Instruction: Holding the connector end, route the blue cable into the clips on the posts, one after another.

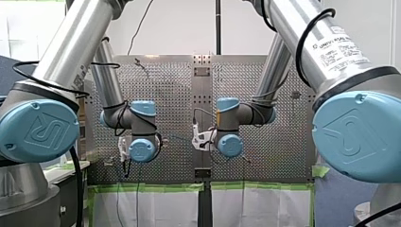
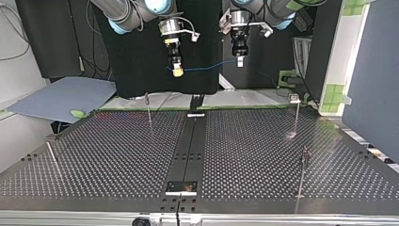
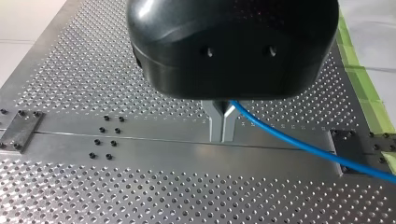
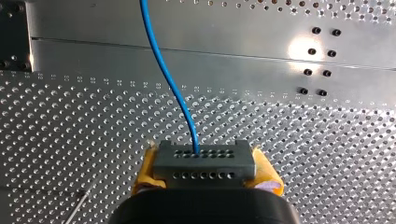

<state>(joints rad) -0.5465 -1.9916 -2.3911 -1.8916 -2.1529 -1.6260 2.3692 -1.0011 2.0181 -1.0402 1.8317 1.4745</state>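
Blue cable (image 2: 207,67) is suspended in the air between the two grippers, above the far edge of the perforated table (image 2: 117,155) as seen in the top view. It has not yet been routed to any post.

One end of the cable terminates in a grey connector block (image 4: 204,165) with two rows of holes, and the cable enters the upper row. The connector block is clamped by the right gripper (image 2: 177,70), whose yellow pads (image 4: 267,173) are closed against its two short sides. From there the cable is run with a slight sag across to the left gripper (image 3: 222,136).

The metal fingers (image 3: 215,123) of the left gripper are drawn together on the cable, with no visible gap at the tips. The cable emerges from between them just below the black housing (image 3: 233,42) and trails off to one side over the table.

Four thin posts are mounted on the table:
- One post (image 2: 148,109) is located near the far edge, beside the dark centre rail (image 2: 190,141).
- A second post (image 2: 297,115) is located at the far corner on the top view's right.
- A third post (image 2: 303,174) is located on the same side, nearer the near edge.
- A fourth post (image 2: 51,153) is located at the top view's left edge and is seen leaning in that view.

All four posts are well apart from the cable. Both grippers are held well above the table surface.
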